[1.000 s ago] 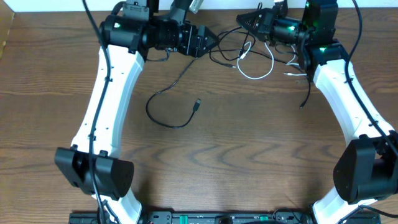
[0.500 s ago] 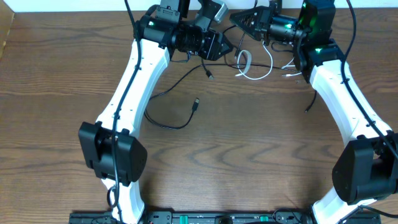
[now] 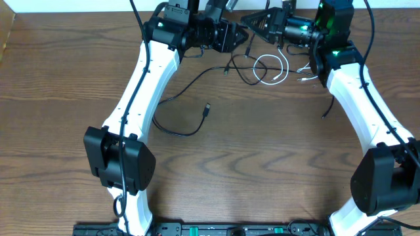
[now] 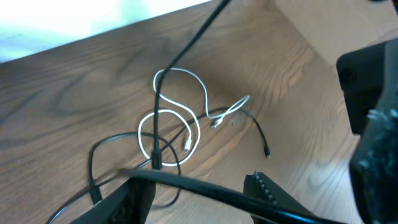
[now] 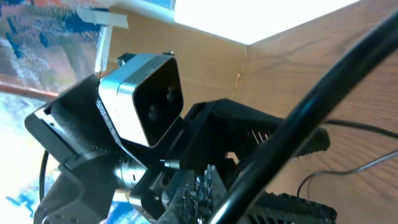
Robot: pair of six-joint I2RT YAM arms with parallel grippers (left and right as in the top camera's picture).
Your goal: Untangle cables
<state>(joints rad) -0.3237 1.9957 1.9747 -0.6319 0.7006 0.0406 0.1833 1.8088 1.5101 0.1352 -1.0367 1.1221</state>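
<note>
Left pincer (image 3: 237,34) has drawn back toward the far edge. The white cable (image 4: 203,90) has loosened from a tight coil into open loops. Worktop (image 3: 262,164) is dark wood grain. The black cable (image 3: 155,118) sweeps from below the pincers out left in a wide curve, its plug (image 3: 207,109) lying free. The white cable sits at the far edge, crossed by black strands. Left pincer is spread; the right pincer (image 3: 254,23) faces it, shut.

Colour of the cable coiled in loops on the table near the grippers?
White cable. It shows best in the left wrist view.
</note>
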